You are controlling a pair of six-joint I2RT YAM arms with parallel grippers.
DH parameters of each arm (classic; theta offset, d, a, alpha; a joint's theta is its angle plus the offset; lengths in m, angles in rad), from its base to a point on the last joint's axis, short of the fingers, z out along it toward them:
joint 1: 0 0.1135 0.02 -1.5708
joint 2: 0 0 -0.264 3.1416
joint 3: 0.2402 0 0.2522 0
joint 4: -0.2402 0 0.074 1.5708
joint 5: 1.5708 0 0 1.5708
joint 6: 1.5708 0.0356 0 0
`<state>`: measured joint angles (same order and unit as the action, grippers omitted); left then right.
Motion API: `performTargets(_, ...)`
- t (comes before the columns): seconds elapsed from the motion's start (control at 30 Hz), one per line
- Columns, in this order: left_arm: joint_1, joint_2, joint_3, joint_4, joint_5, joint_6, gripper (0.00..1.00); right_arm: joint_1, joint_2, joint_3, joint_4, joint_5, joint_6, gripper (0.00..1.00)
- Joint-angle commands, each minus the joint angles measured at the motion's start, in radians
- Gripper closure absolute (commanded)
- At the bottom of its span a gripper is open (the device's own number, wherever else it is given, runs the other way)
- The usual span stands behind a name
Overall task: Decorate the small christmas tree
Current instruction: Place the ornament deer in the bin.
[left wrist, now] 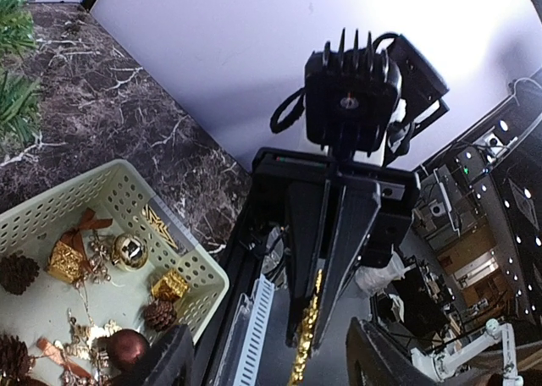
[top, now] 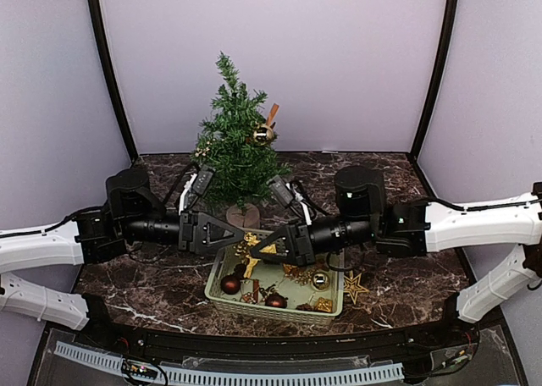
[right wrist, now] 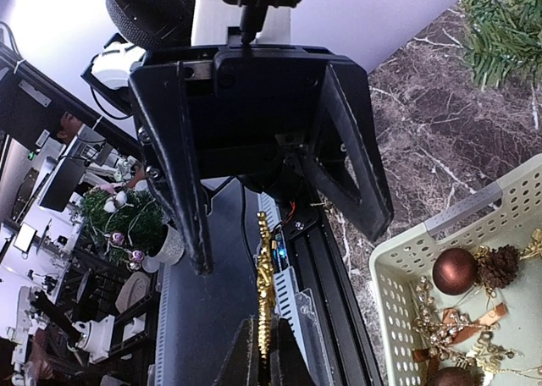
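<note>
The small green bristly christmas tree [top: 237,149], behind the pale-green plastic basket [top: 271,311], carries one gold bauble [top: 263,135]. The right gripper [top: 269,249] clamps a gold glitter ornament [top: 251,253]; the left gripper [top: 240,236] stands open around it. Most decorations remain in the basket.

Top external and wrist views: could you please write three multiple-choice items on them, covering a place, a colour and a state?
1. Where does the loose gold star lie? A on the table, right of the basket; B on the floor; C on a shelf.
2. What colour is the basket? A red; B black; C pale green.
3. How is the right gripper? A open, empty; B shut on a gold glitter ornament; C out of view.
Key: 1 A, it lies on the marble beside the basket's right wall; 2 C, its slotted walls look pale green; 3 B, its fingers pinch the ornament edge-on.
</note>
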<state>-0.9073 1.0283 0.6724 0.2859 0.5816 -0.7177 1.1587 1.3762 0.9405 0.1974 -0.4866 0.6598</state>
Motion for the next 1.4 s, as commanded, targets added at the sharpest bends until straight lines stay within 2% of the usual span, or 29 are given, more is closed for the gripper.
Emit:
performTargets(0.0, -0.001, 0.002, 0.054, -0.112, 0.143, -0.043, 0.33, 0.002, 0.015, 0.072, -0.07, -0.06, -0.039, 1.0)
performTargets(0.2, -0.002, 0.029, 0.054, -0.012, 0.292, -0.112, 0.3, 0.004, 0.071, 0.123, -0.095, -0.112, -0.057, 1.0)
performTargets(0.33, -0.002, 0.05, 0.062, 0.034, 0.337, -0.131, 0.3, 0.003, 0.091, 0.129, -0.095, -0.129, -0.053, 1.0)
performTargets(0.43, -0.002, 0.054, 0.064, 0.051, 0.339, -0.127, 0.36, 0.002, 0.097, 0.123, -0.096, -0.133, -0.047, 1.0)
performTargets(0.53, -0.002, 0.05, 0.064, 0.057, 0.334, -0.123, 0.48, 0.003, 0.092, 0.109, -0.098, -0.126, -0.041, 1.0)
performTargets(0.6, -0.002, 0.046, 0.059, 0.058, 0.324, -0.123, 0.51, 0.003, 0.092, 0.103, -0.098, -0.125, -0.037, 1.0)
performTargets(1.37, -0.002, -0.04, 0.031, 0.039, 0.209, -0.088, 0.6, 0.004, 0.133, 0.084, -0.101, -0.164, -0.022, 1.0)
